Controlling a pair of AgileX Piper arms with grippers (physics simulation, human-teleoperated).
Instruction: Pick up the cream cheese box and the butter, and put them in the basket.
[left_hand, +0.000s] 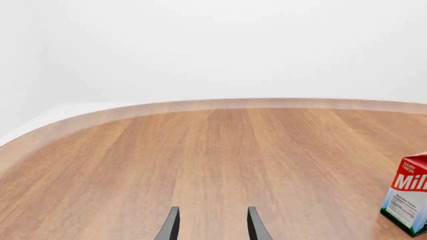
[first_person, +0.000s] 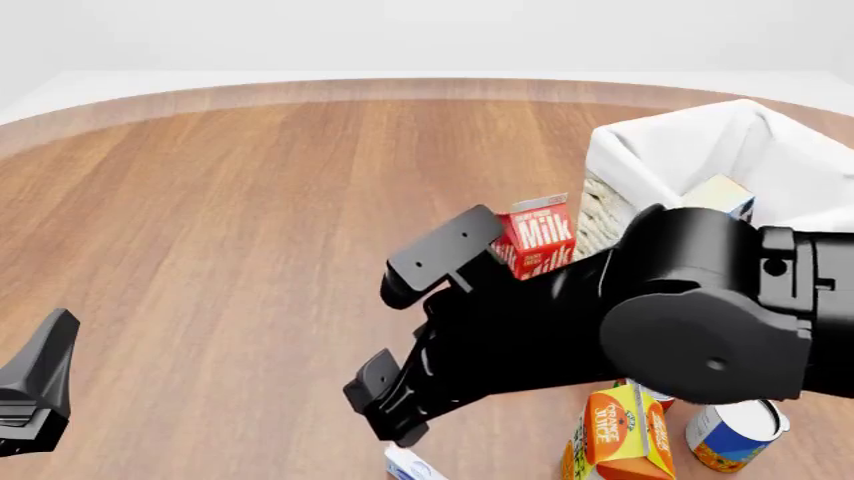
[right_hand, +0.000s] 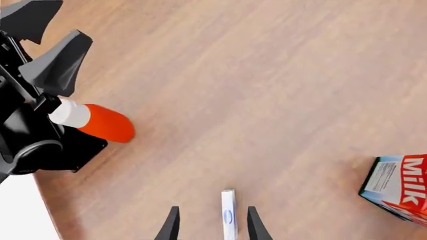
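The cream cheese box (right_hand: 229, 220), thin and white with blue markings, lies on the table between my right gripper's (right_hand: 213, 227) open fingers, which do not touch it. In the front view its corner (first_person: 407, 466) shows at the bottom edge, just under the right gripper (first_person: 390, 420). The basket (first_person: 641, 160), wicker with a white liner, stands at the back right. A pale box end (first_person: 721, 192) shows inside it; I cannot tell what it is. No red-and-orange butter box shows in any view. My left gripper (left_hand: 213, 227) is open and empty, low at the front left (first_person: 43, 375).
A red-and-white milk carton (first_person: 538, 238) stands beside the basket, behind my right arm. An orange juice carton (first_person: 621, 435) and a blue-and-white can (first_person: 731, 435) stand at the front right. A red bottle with a white cap (right_hand: 93, 120) lies by the left arm.
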